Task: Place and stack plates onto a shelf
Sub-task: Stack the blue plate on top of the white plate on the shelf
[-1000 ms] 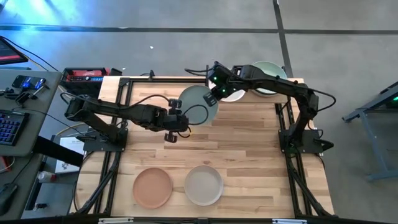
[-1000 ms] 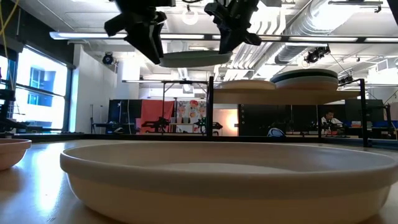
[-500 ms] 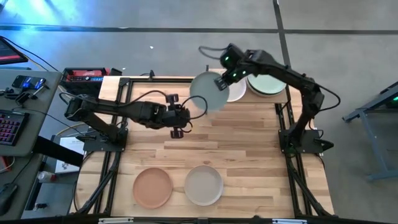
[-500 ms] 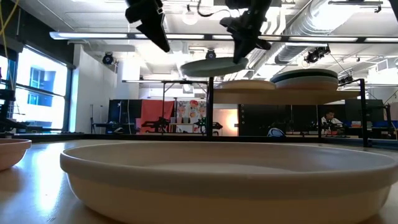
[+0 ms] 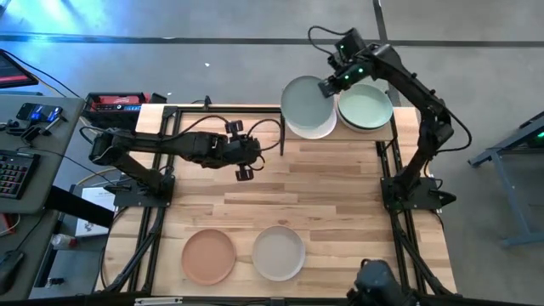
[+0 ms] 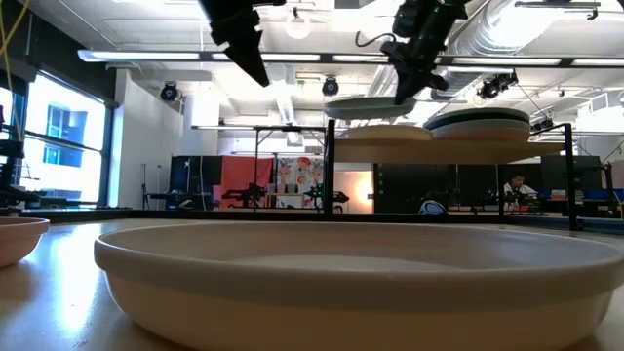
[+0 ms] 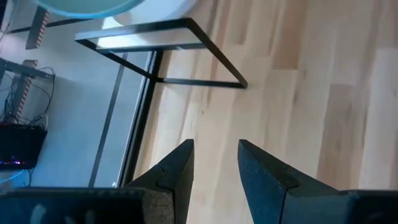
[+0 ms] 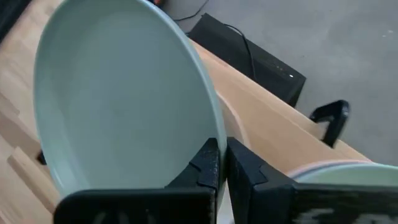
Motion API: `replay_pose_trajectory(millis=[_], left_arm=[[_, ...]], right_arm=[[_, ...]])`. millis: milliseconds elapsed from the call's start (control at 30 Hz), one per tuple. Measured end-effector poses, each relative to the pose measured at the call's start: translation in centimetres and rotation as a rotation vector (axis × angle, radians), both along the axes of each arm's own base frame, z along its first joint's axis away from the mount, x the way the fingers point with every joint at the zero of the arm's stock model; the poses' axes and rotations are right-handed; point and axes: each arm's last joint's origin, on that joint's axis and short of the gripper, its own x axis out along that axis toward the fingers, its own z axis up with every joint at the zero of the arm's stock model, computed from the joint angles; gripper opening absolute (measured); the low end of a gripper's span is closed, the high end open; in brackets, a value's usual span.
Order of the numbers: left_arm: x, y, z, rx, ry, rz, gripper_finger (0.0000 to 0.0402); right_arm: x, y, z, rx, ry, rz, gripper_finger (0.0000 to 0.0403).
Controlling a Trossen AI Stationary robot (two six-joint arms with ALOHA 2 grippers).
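Right hand (image 5: 330, 85) is pinching the rim of a pale grey-green plate (image 5: 304, 106), gripped at the edge so it stays flat and can drop onto the white plate (image 5: 316, 129) waiting just under it on the shelf (image 6: 507, 148). A mint green stack (image 5: 367, 109) sits right beside the hand. That arm's stretched far out over the shelf, wrist tipped down. Hard to say if the plates touch yet. Left hand (image 7: 214, 163) hovers over bare table (image 5: 340, 195), fingers spread, holding nothing. The peach plate (image 5: 208, 257) and beige plate (image 5: 279, 252) sit well away from both.
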Motion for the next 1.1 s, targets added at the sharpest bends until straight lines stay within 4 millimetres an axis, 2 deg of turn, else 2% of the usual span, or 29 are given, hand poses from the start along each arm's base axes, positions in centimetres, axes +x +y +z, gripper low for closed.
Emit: replay_pose_trajectory(millis=[100,233,600,900,1100], left_arm=[[0.2,0.6,0.2,-0.002,-0.03,0.018,0.0115],[0.3,1.4,0.3,-0.005,-0.058,0.046,0.0115],[0.1,2.9,0.3,-0.049,-0.115,0.164,0.0115],[0.1,2.9,0.3,-0.049,-0.114,0.163,0.0115],[0.1,2.9,0.3,-0.048,-0.113,0.163,0.0115]], right_arm=[[-1.0,-0.6,-0.2,0.009,0.026,-0.002,0.0],[-1.2,-0.7,-0.5,0.018,0.067,0.0,0.0],[-0.2,0.4,-0.6,-0.002,0.12,0.012,0.0],[0.7,0.1,-1.9,0.021,0.171,0.01,0.0],[0.8,0.0,-1.9,0.018,0.177,0.007,0.0]])
